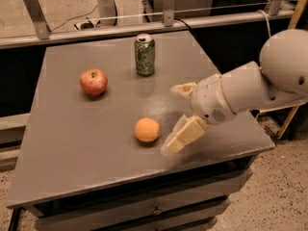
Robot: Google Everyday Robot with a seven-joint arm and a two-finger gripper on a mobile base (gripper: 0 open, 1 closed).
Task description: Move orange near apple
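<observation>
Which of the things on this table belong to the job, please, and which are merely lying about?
Job: orange; apple; tool, open, low beside the orange.
Lying about: green soda can, upright at the back of the table.

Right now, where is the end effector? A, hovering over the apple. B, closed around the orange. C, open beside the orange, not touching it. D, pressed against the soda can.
C: the end effector is open beside the orange, with a sliver of table showing between them, away from the apple and the soda can.
</observation>
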